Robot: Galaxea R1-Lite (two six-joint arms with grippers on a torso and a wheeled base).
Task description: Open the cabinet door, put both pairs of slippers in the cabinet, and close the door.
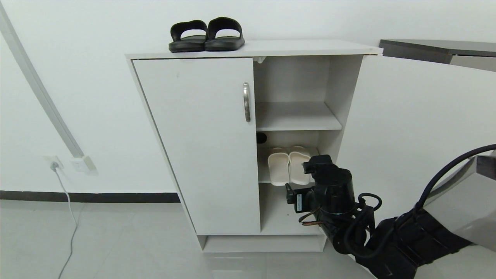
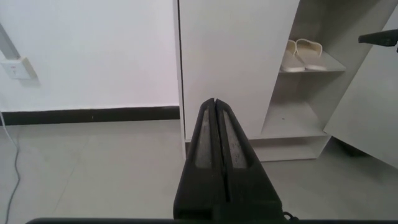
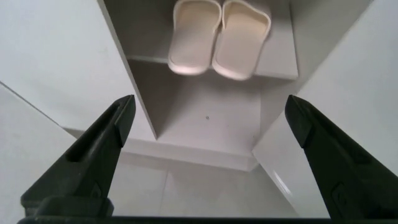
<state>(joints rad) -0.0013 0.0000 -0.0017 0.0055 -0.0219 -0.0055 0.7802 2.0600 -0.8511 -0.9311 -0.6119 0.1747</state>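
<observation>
- Now, your right gripper (image 3: 210, 106) is spread wide and empty, at lower centre of the head view, before the cabinet (image 1: 310, 48).
- White slippers (image 1: 288, 166) sit side by side on its lower shelf, centre frame.
- Black slippers (image 1: 206, 35) rest on the cabinet top, upper centre.
- Right door (image 1: 418, 128) stands open at right; left door (image 1: 201, 143) is closed.
- Left gripper (image 2: 214, 109) is pinched together, holding nothing.
- Wall socket (image 1: 54, 162) and cable (image 1: 69, 209) are at lower left.
</observation>
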